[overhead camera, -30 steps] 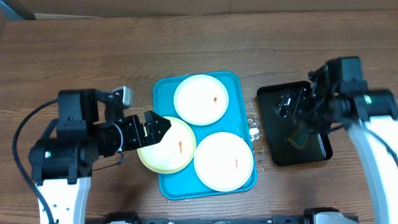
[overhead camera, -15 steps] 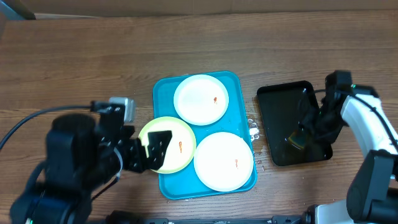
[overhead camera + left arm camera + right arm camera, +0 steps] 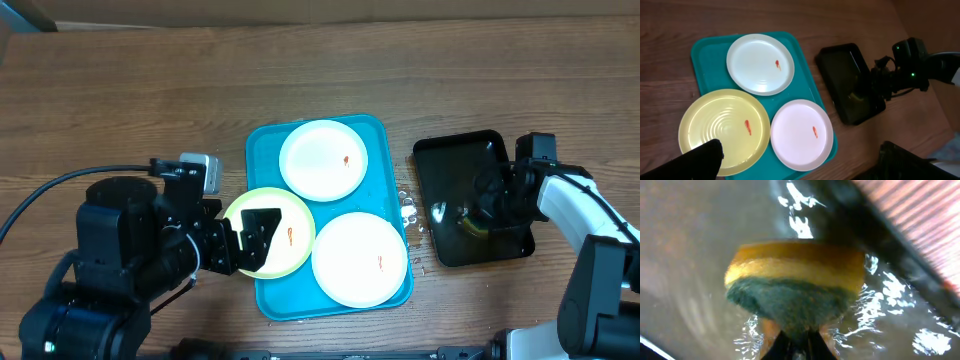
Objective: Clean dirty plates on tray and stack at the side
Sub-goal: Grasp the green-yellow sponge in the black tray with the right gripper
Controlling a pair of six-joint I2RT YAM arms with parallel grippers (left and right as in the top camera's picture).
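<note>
Three plates lie on the blue tray (image 3: 262, 150): a white one (image 3: 323, 160) at the back, a pale yellow one (image 3: 292, 238) at the left overhanging the rim, and a white one (image 3: 360, 258) at the front right. Each carries a small red-orange smear. My left gripper (image 3: 258, 240) hovers open over the yellow plate's left side; in the left wrist view its fingertips (image 3: 700, 160) stand wide apart above the plates. My right gripper (image 3: 797, 345) is shut on a yellow-and-green sponge (image 3: 795, 285), down in the black tray (image 3: 450, 160).
The black tray holds shallow water (image 3: 890, 290) that glints around the sponge. Droplets (image 3: 408, 210) lie on the wood between the two trays. Bare wooden table (image 3: 150, 90) surrounds both trays, and a black cable (image 3: 40, 195) runs along the left.
My right gripper has closed from open onto the sponge in the black tray. The left arm has turned and risen a little over the yellow plate's left edge.
</note>
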